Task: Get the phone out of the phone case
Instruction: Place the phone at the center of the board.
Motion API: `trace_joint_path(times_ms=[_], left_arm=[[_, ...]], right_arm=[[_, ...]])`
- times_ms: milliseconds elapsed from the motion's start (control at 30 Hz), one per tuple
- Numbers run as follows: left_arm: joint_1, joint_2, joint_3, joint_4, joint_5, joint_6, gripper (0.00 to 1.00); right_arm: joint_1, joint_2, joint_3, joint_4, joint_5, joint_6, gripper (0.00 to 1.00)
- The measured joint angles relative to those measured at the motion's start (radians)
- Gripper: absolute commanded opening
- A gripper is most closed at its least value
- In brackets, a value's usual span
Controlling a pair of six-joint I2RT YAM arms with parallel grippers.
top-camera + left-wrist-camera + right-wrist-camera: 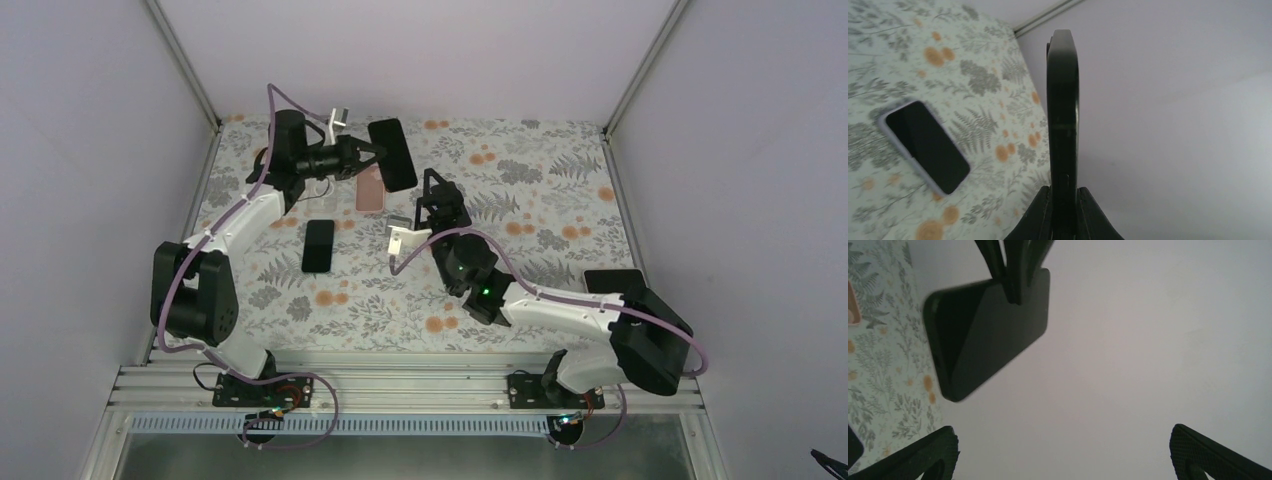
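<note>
The left gripper [372, 152] holds the black case [393, 155] in the air over the back middle of the table [560, 200], its fingers pinched on one short end so that the case sticks out to the right. The left wrist view shows the case edge-on as one solid dark slab with no gap along its side. In the right wrist view its broad face is glossy and dark with a raised rim. From this I judge that the phone is most likely seated inside, though the pictures do not settle it. The right gripper [1063, 436] is spread wide and holds nothing. It sits just to the right of the case and a little nearer, pointing at the case's broad face. A second phone [318, 245] lies flat on the table, nearer than the case and to its left, well apart from both grippers. I cannot tell whether it has anything to do with this case. The left wrist view shows a pale-rimmed phone [925, 145] lying screen up, a different one, farther right. A pink item [370, 188] lies on the table below the left gripper. As I read it, lifting and presenting the case are done. The separation itself is left: the right gripper must close on the case or phone and work the two apart.
</note>
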Motion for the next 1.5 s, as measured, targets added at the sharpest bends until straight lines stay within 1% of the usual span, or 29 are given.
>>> trace_joint_path(times_ms=[133,367,667,767,967,1233,1500], left_arm=[[0.016,-0.004,-0.025,-0.072,-0.007,0.089,0.02],[0.024,-0.005,-0.095,-0.188,0.002,0.234,0.02],[0.034,-0.022,-0.256,-0.359,0.008,0.426,0.02],[0.047,-0.028,-0.289,-0.414,0.006,0.484,0.02],[0.085,0.003,-0.296,-0.466,0.013,0.587,0.02],[0.103,0.152,-0.258,-0.53,0.021,0.676,0.03],[0.111,0.235,-0.218,-0.549,-0.001,0.703,0.11]], right_arm=[[0.0,-0.039,-0.001,-0.092,-0.01,0.058,0.99],[-0.009,-0.09,-0.034,-0.186,-0.023,0.116,0.99],[-0.029,-0.121,-0.034,-0.25,-0.037,0.179,0.99],[-0.029,-0.121,-0.034,-0.267,-0.039,0.192,0.99],[-0.034,-0.121,-0.034,-0.29,-0.041,0.212,0.99],[-0.042,-0.121,-0.031,-0.323,-0.044,0.242,0.99],[-0.042,-0.121,-0.019,-0.357,-0.056,0.277,0.99]])
